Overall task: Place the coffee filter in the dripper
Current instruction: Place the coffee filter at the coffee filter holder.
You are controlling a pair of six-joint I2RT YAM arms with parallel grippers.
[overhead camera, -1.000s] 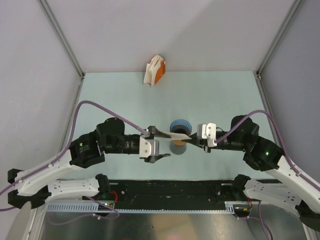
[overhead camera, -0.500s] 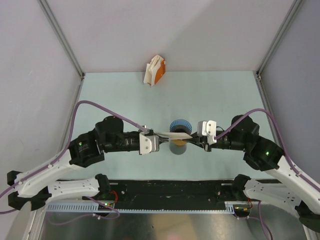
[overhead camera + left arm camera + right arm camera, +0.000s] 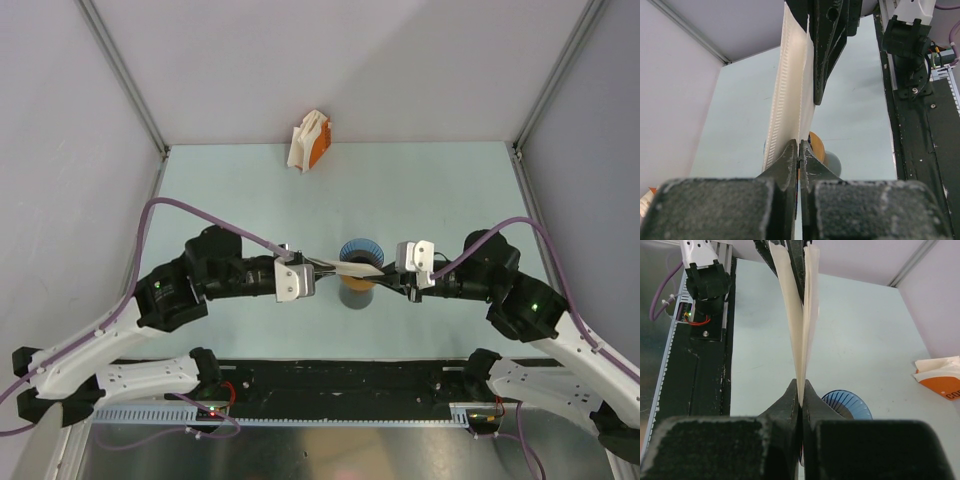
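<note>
With the left hand (image 3: 322,266) and right hand (image 3: 388,277) each pinching the coffee filter (image 3: 356,268) near the dripper (image 3: 360,247), they should part its layers gently.

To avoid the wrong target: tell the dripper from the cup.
The dripper is blue and ribbed; the cup is dark grey with orange on top. The dripper stands on top of the cup. The filter hangs above both.

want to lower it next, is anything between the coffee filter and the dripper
Nothing visible. The coffee filter hangs pinched between the left gripper and right gripper, over the dripper's near rim; the grey cup sits underneath it.
</note>
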